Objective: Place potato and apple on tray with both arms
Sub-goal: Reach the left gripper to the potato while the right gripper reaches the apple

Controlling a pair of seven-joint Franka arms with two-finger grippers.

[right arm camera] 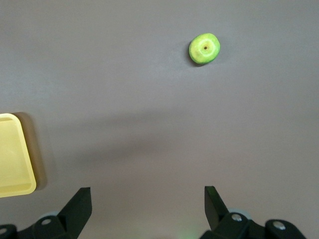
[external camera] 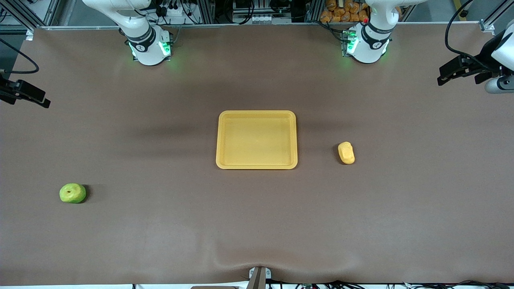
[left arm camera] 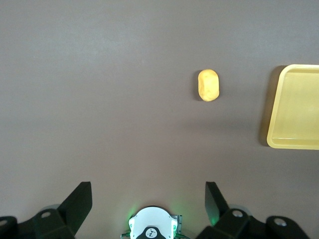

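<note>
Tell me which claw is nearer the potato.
Left. The left claw hangs open at the potato's end of the table; the right claw, also open, hangs at the apple's end.

Brown table covering (external camera: 160, 241) spanning the whole work surface, slight ripple at its edge nearest the front camera, small grey bracket (external camera: 259, 277) at that edge, orange lumpy items (external camera: 341, 12) heaped past the table's top edge, black cables (external camera: 453, 24) alongside
</note>
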